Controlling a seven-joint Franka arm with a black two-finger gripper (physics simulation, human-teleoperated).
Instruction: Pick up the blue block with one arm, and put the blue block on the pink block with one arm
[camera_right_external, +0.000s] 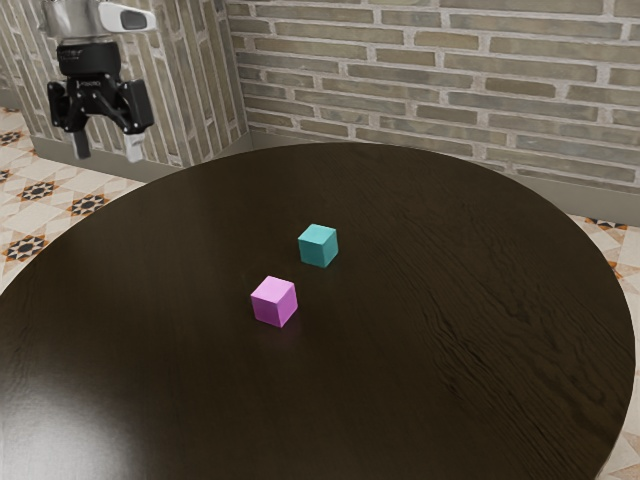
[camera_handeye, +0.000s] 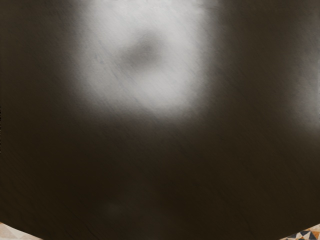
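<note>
A teal-blue block (camera_right_external: 318, 245) rests near the middle of the round dark table (camera_right_external: 450, 340). Just in front of it, toward the exterior view's left, sits a pink block (camera_right_external: 274, 301), a small gap apart from it. My gripper (camera_right_external: 107, 152) hangs high at the exterior view's upper left, far from both blocks, with its fingers (camera_right_external: 134, 150) spread open and nothing between them. The wrist view looks down on the dark tabletop (camera_handeye: 160, 180) with a pale glare patch.
A brick wall (camera_right_external: 450, 70) runs behind the table. Patterned floor tiles (camera_right_external: 40, 210) lie at the exterior view's left and a sliver of them (camera_handeye: 302, 234) past the table's edge in the wrist view. Wide bare tabletop surrounds the blocks.
</note>
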